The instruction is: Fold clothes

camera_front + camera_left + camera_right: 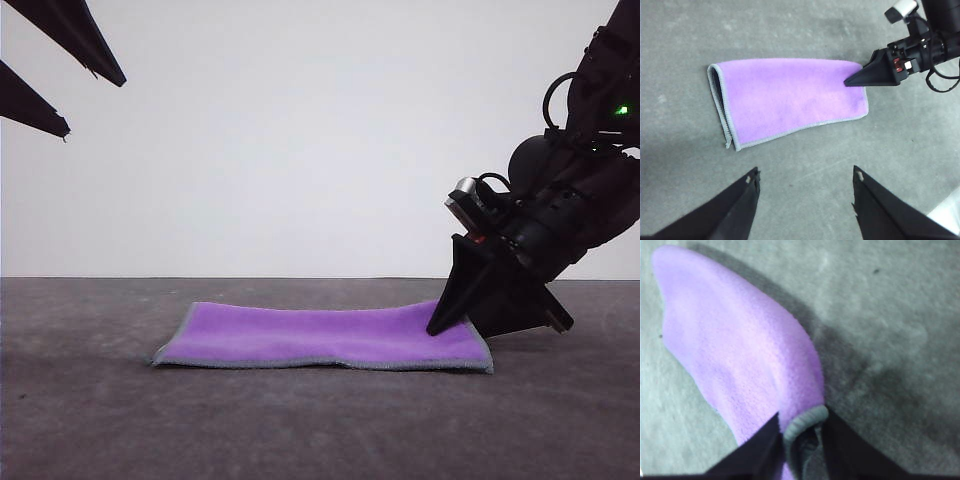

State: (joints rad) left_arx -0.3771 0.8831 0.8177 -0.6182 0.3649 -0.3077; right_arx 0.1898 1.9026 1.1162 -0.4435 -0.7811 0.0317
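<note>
Right claw [447, 322] pinches cloth [320, 335] edge — folded.

No readable text for you anywhere: no labels, brand names, numbers or signs on the purple cloth [330, 335], on the grey counter [300, 430], or on either arm. The small parts on the right arm's wrist are too blurred to read.
</note>
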